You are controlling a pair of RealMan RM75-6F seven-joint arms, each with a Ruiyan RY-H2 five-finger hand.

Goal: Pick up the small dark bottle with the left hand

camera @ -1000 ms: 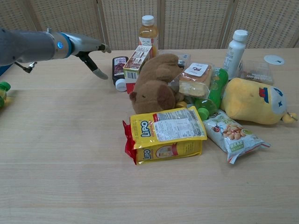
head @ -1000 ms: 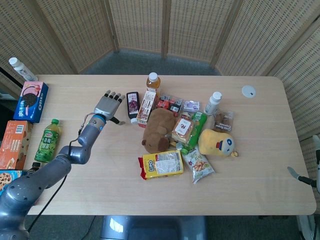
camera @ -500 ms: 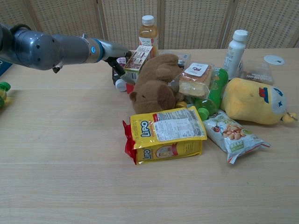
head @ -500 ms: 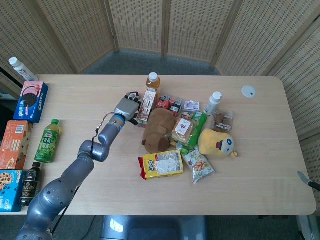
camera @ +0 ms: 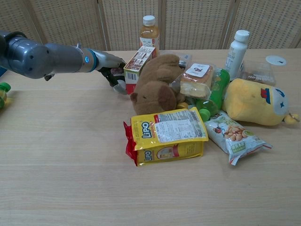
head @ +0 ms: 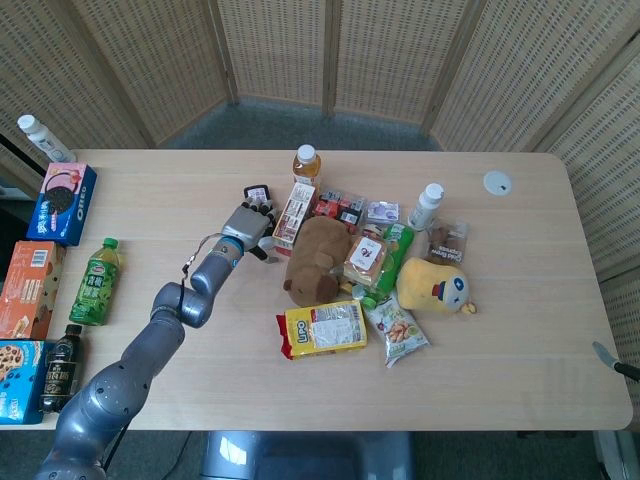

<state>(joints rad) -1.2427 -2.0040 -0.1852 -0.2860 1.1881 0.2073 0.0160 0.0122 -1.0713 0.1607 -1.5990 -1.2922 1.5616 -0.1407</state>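
At 6 o'clock of the table (head: 500, 390), nearest the robot, a yellow bag (camera: 164, 135) is shown; its writing is legible only as large blue letters, not surely readable. At 9 o'clock, a green bottle (head: 95, 280) and a blue box (head: 62, 202) marked "OREO" are set well apart from the central heap.

At about 11 o'clock of the heap's centre, the left hand (head: 248, 222) is laid over the small dark bottle (head: 262, 196), which lies on its side just beside the upright carton (camera: 136, 63), its white cap (camera: 121, 88) toward the robot. In the chest view the fingers (camera: 114, 75) appear over and beside the bottle's body; whether they are fully clamped on it cannot be told. The bottle is judged not yet lifted.

For a sound grasp, the fingers are best closed on the bottle's middle and kept clear of the carton, and the lift is best made straight up, so that the brown plush toy (camera: 157, 84) alongside is not dragged.

The carton's label is too small to be read. The right hand is only partly seen, at the right edge of the head view.

At 12 o'clock, farthest off, an orange-filled bottle (head: 306, 166) is stood.
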